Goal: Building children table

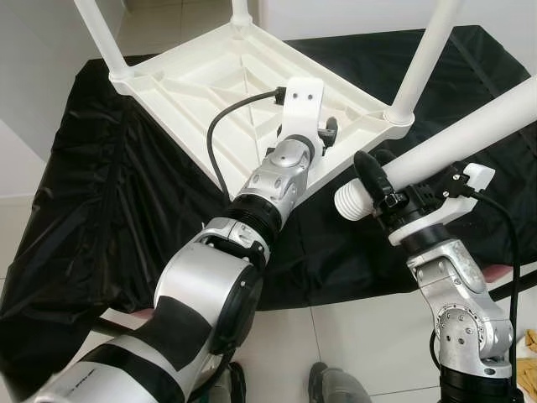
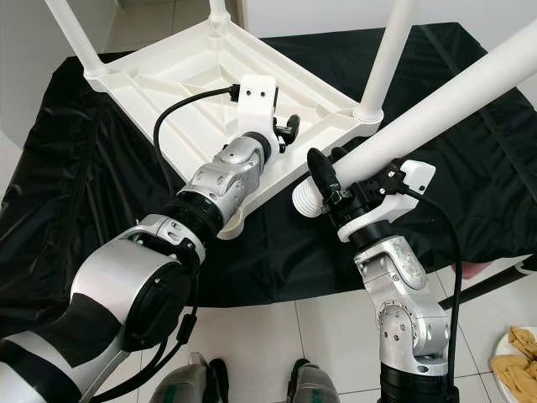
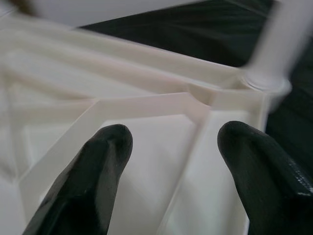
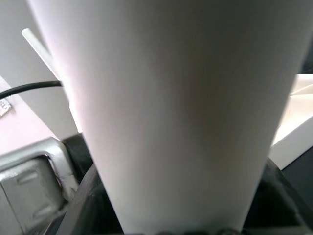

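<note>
**Loose leg gripped beside an upturned tabletop**

Where the pale floor tiles (image 1: 352, 336) meet the near edge of the black sheet (image 1: 101, 218), both silver arms reach forward from the bottom of the head views. The right gripper (image 1: 379, 186) is closed around a loose white table leg (image 1: 470, 126), its black fingers clamped just behind the leg's ribbed, threaded end (image 1: 352, 201). That end hangs over bare black sheet, just beside the tabletop's near rim and apart from it; the rest of the leg slants up and away to the robot's right, out past the picture's edge. In the right wrist view the leg (image 4: 176, 112) stands close before the camera, with dark finger material at its base.

The left gripper (image 3: 171, 161) hovers over the underside of the white table top (image 1: 218, 75), which lies upside down on the sheet. Its two black fingers (image 3: 98, 166) are spread wide apart and hold nothing; between them the left wrist view shows the moulded ribs of the underside and a corner socket with a leg in it (image 3: 274, 54).

Farther off, three legs already stand upright in the tabletop's corners: one at the right corner (image 1: 424, 59), one at the left (image 1: 105, 38) and one at the far corner (image 1: 241, 10). Black sheet lies open around the tabletop on the left and right sides, and beyond its far edge the floor shows again.
</note>
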Controlling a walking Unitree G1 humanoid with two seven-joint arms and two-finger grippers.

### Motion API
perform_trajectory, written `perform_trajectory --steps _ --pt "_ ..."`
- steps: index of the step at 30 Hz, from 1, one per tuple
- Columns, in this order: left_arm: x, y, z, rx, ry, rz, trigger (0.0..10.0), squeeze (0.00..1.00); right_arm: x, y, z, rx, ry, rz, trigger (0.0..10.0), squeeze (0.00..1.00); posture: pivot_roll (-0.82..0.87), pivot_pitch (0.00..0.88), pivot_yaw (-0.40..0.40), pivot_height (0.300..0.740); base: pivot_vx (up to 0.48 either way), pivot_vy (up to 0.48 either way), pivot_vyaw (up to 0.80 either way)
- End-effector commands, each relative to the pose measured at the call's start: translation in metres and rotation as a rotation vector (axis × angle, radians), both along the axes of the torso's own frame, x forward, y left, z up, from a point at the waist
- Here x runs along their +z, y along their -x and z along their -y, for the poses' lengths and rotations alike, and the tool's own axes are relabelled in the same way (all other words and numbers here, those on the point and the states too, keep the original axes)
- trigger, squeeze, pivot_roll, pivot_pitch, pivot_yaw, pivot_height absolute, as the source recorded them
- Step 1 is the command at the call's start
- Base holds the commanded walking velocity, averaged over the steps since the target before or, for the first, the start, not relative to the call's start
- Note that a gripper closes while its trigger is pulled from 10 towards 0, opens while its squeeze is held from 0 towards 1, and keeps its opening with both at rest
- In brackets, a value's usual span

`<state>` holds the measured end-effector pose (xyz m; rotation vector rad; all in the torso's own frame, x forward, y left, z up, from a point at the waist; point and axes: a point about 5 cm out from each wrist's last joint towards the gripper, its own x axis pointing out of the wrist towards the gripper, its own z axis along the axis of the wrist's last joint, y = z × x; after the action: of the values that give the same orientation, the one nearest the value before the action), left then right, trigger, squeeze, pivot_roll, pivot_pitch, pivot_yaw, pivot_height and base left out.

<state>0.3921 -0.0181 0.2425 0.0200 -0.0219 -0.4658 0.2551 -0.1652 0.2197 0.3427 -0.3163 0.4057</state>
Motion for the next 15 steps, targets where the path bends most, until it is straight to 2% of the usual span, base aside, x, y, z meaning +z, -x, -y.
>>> perform_trajectory --steps 1,2,4,5,6,7,8,9,10,11,13,15 --pt "0.003 -0.006 -0.017 -0.019 -0.081 0.054 10.0 0.00 0.001 0.000 0.001 -0.002 -0.011 0.015 10.0 0.00 -0.04 0.138 0.085 0.740 0.000 0.000 0.00" --pt "0.003 -0.009 -0.027 -0.001 -0.110 0.064 10.0 0.00 0.001 -0.001 0.002 -0.014 -0.010 0.016 10.0 0.00 -0.04 0.136 0.085 0.740 0.000 0.000 0.00" --pt "0.003 -0.009 -0.027 -0.001 -0.110 0.064 10.0 0.00 0.001 -0.001 0.002 -0.014 -0.010 0.016 10.0 0.00 -0.04 0.136 0.085 0.740 0.000 0.000 0.00" --pt "0.002 -0.011 -0.032 0.007 -0.124 0.068 10.0 0.00 0.001 -0.002 0.003 -0.021 -0.009 0.016 10.0 0.00 -0.04 0.134 0.083 0.740 0.000 0.000 0.00" --pt "0.003 -0.015 -0.049 0.036 -0.167 0.086 10.0 0.00 0.002 -0.004 0.005 -0.039 -0.017 0.020 10.0 0.00 -0.03 0.126 0.077 0.740 0.000 0.000 0.00" --pt "0.003 -0.015 -0.049 0.036 -0.167 0.086 10.0 0.00 0.002 -0.004 0.005 -0.039 -0.017 0.020 10.0 0.00 -0.03 0.126 0.077 0.740 0.000 0.000 0.00" --pt "0.003 -0.018 -0.063 0.062 -0.205 0.103 10.0 0.00 0.003 -0.007 0.007 -0.052 -0.027 0.023 10.0 0.00 -0.03 0.122 0.075 0.740 0.000 0.000 0.00" --pt "0.003 -0.018 -0.063 0.062 -0.205 0.103 10.0 0.00 0.003 -0.007 0.007 -0.052 -0.027 0.023 10.0 0.00 -0.03 0.122 0.075 0.740 0.000 0.000 0.00" --pt "0.005 -0.021 -0.078 0.091 -0.243 0.119 10.0 0.00 0.004 -0.009 0.009 -0.064 -0.038 0.027 10.0 0.00 -0.03 0.119 0.071 0.740 0.000 0.000 0.00" --pt "0.005 -0.021 -0.078 0.091 -0.243 0.119 10.0 0.00 0.004 -0.009 0.009 -0.064 -0.038 0.027 10.0 0.00 -0.03 0.119 0.071 0.740 0.000 0.000 0.00" --pt "0.007 -0.025 -0.102 0.134 -0.310 0.135 10.0 0.00 0.008 -0.014 0.011 -0.084 -0.055 0.039 10.0 0.00 -0.02 0.113 0.061 0.740 0.000 0.000 0.00" --pt "0.007 -0.025 -0.102 0.134 -0.310 0.135 10.0 0.00 0.008 -0.014 0.011 -0.084 -0.055 0.039 10.0 0.00 -0.02 0.113 0.061 0.740 0.000 0.000 0.00"
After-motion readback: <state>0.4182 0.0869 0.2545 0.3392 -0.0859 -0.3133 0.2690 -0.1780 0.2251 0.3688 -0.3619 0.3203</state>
